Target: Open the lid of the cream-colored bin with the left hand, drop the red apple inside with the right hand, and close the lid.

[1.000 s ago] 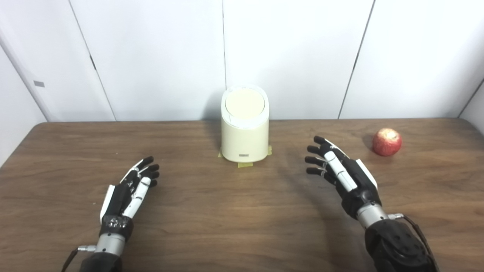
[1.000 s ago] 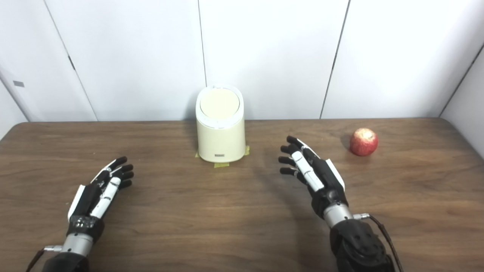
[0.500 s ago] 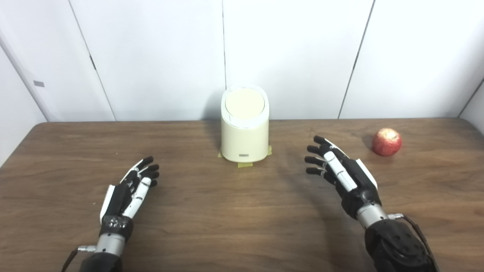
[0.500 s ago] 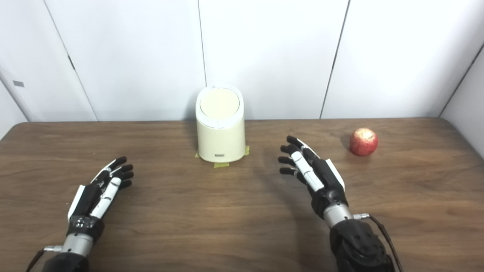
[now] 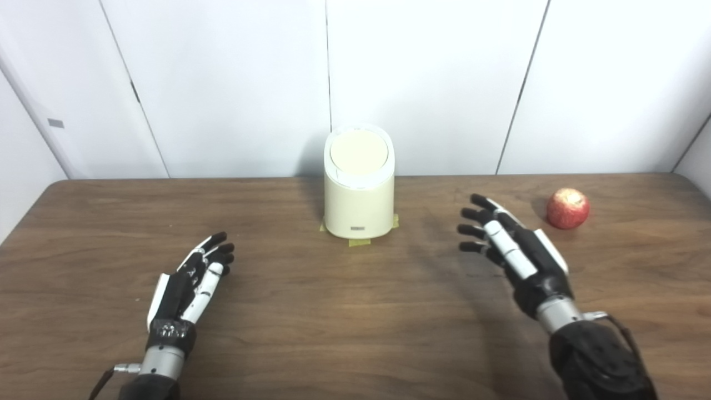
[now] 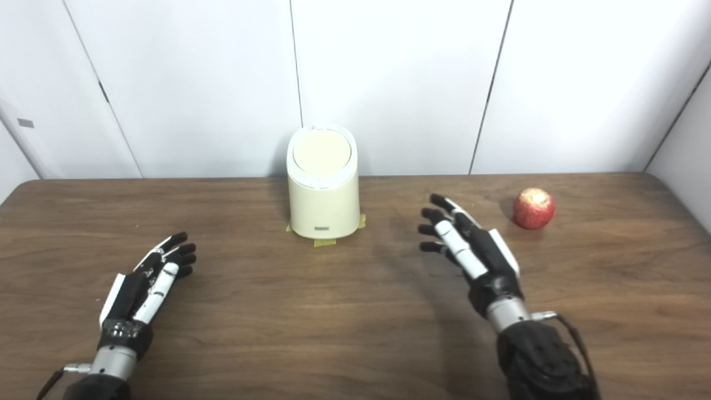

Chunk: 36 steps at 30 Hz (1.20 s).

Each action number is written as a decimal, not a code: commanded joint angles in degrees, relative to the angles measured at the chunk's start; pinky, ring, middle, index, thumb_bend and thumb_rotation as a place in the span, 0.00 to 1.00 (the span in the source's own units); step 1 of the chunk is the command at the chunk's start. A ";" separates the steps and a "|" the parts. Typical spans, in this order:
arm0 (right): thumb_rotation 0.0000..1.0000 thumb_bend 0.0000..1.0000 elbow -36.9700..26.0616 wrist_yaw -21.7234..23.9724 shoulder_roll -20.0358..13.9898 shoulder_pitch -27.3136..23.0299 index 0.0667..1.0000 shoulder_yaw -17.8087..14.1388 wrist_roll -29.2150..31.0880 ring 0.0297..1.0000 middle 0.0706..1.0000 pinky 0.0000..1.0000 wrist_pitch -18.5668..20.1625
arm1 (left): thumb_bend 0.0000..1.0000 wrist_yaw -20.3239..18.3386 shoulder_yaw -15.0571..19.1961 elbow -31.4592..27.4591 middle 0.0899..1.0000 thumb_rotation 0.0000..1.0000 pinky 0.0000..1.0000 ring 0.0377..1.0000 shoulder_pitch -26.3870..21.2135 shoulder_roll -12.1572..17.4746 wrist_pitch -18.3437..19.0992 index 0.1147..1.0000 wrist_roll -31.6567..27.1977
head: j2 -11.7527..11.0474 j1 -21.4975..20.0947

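Lid (image 5: 359, 151) is down on the cream-colored bin (image 5: 359, 200), which stands at the middle of the table's (image 5: 333, 322) far edge on yellow tape. My left hand (image 5: 191, 275) hovers low near the front left, fingers spread and empty; my right hand (image 5: 514, 250) is also spread and empty, between the bin and the red apple (image 5: 567, 208), which sits toward the far right corner. I judge nothing is done yet. My worry: the round apple could roll off the right edge if my fingers nudge it, and a sideways push on the lid could tip the bin.
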 commanded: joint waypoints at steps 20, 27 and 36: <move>0.28 0.50 -1.11 -0.65 -7.14 -3.13 0.87 -6.00 3.35 0.79 0.84 0.65 -0.48 | 0.29 0.41 0.58 -1.36 0.81 0.59 0.83 0.81 1.16 -0.51 1.55 0.85 -1.77 | -0.54 -2.78; 0.32 0.50 -1.41 -1.19 -6.71 -4.13 0.87 -5.60 2.66 0.78 0.83 0.64 -0.39 | 0.36 -0.42 1.72 -4.26 0.83 0.59 0.88 0.85 -0.20 -0.29 3.81 0.88 -5.63 | -0.53 -2.98; 0.35 0.50 -1.44 -1.28 -5.25 -4.66 0.86 -5.47 1.75 0.78 0.83 0.68 -0.41 | 0.43 -1.05 1.97 -10.58 0.82 0.64 0.83 0.84 -6.30 2.16 10.96 0.86 -6.55 | -0.88 -2.29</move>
